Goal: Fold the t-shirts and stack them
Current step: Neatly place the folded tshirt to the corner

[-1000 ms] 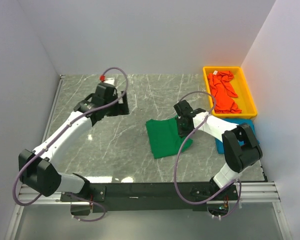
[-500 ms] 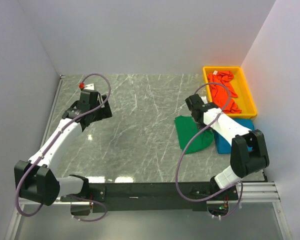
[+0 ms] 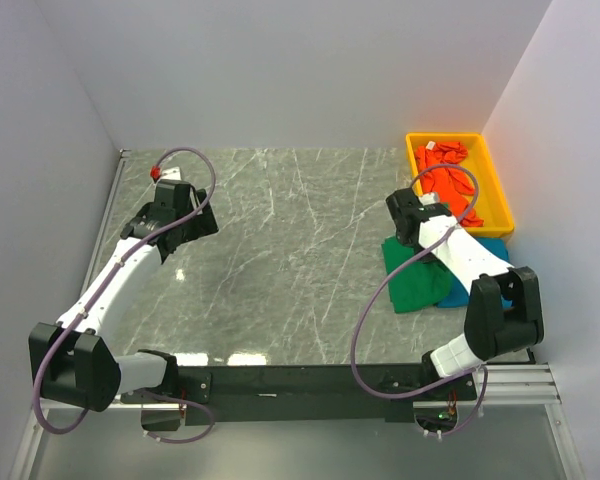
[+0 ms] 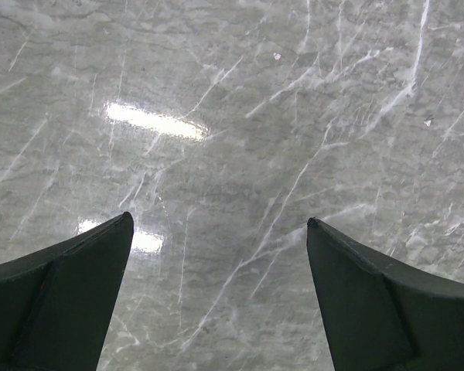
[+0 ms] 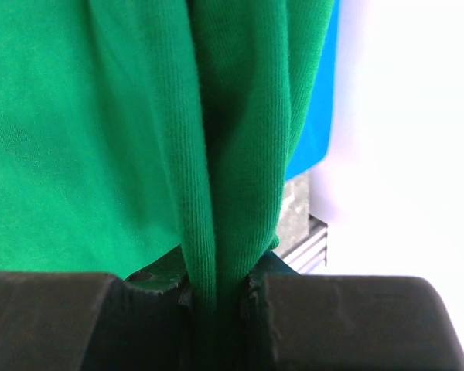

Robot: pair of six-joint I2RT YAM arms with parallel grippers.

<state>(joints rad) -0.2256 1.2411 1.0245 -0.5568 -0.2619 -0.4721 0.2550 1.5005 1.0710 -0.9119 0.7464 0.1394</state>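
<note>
Right wrist: blue t-shirt point(image 5: 315, 116) behind green t-shirt point(image 5: 100, 116)

Top view overlooks the whole bench point(image 3: 280, 220) from above; left wrist faces bare bench closely, right wrist the green t-shirt point(image 5: 77, 116).

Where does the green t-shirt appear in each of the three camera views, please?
Top external: the green t-shirt lies at the right of the table, under the right arm.
Left wrist: not in it; only the marble table shows.
Right wrist: it fills most of the picture, one fold pinched in the right gripper.
Shared landmark: the blue t-shirt beside it, showing at its right edge.
</note>
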